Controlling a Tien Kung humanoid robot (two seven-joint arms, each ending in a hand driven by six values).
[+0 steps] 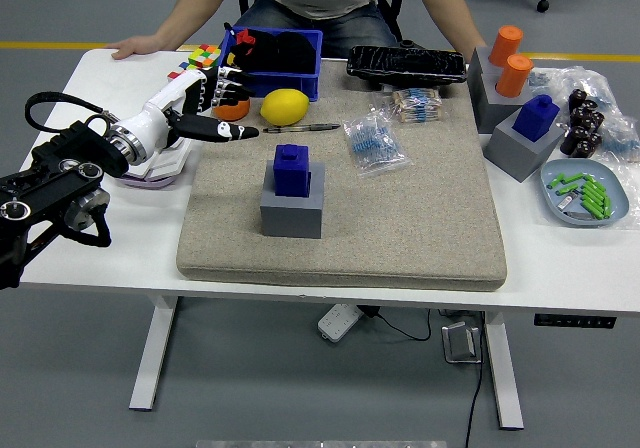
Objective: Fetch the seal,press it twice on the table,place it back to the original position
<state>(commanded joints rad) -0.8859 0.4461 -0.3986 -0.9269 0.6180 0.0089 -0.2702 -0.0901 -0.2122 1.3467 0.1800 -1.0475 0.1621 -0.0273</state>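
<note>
The blue seal (292, 169) stands upright on a grey block (292, 209) on the beige mat (420, 218), left of the mat's middle. My left hand (205, 103) is white with black fingertips. It hovers above the mat's far left corner, up and to the left of the seal and apart from it. Its fingers (228, 130) are spread and hold nothing. My right arm is out of view.
A lemon (284, 106), an orange (233, 108), a pen (303, 127) and a blue bin (276, 47) lie beyond the seal. A second blue seal on a grey block (528, 133), orange cylinders (510, 61) and a dish (586, 190) stand right. A person's hand (128, 47) rests far left.
</note>
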